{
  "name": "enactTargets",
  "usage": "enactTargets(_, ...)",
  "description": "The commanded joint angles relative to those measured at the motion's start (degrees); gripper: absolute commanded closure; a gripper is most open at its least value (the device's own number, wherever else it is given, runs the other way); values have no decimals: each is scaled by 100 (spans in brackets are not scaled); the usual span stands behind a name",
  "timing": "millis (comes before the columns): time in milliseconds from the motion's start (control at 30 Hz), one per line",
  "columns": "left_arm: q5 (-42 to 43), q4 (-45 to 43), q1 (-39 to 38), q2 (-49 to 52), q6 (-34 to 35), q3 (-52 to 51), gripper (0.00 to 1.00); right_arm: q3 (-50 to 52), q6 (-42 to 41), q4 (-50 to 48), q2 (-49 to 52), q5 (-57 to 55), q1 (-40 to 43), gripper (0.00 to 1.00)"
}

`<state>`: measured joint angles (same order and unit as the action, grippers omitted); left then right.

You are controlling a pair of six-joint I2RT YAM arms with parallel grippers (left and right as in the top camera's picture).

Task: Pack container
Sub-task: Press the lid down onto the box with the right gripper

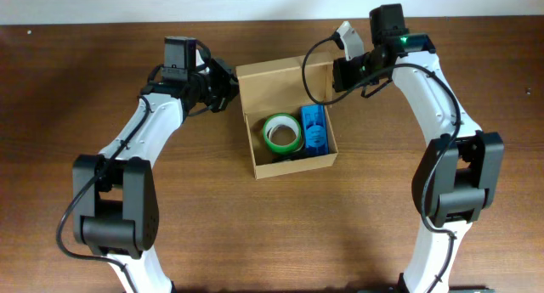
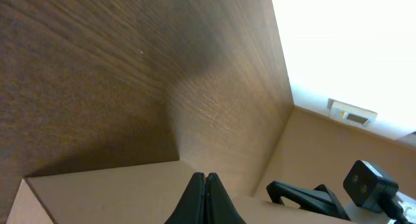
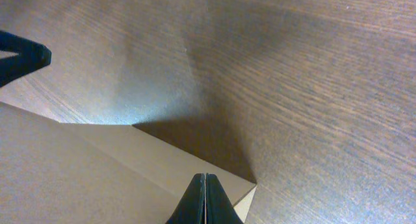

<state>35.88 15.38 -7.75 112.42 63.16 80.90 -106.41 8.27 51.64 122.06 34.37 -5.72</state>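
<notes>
The tan cardboard container (image 1: 254, 153) sits mid-table with its hinged flap (image 1: 272, 82) standing up at the back. Inside lie a green tape roll (image 1: 281, 133) and a small blue case (image 1: 314, 128). My left gripper (image 1: 228, 87) is shut at the flap's left edge. In the left wrist view its closed tips (image 2: 205, 179) rest against cardboard (image 2: 97, 191). My right gripper (image 1: 337, 72) is shut at the flap's right edge. In the right wrist view its closed tips (image 3: 205, 179) sit over a cardboard corner (image 3: 162, 159).
Brown wooden table (image 1: 76, 81) all round the box, with a white wall along the back edge. The right arm's dark gripper body (image 2: 305, 195) shows in the left wrist view. A dark tip of the left gripper (image 3: 19, 55) shows in the right wrist view.
</notes>
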Motion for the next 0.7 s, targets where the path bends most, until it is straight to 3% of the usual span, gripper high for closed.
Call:
enactTargets(0, 195, -28, 7, 39, -476, 170, 98, -129, 358, 249, -313, 249, -59, 96)
enactTargets(433, 236, 855, 4, 39, -1665, 234, 98, -129, 772, 1342, -988, -90, -76, 96)
enactTargets(667, -514, 1996, 4, 39, -2450, 776, 98, -129, 946, 1985, -1392, -780, -540, 96)
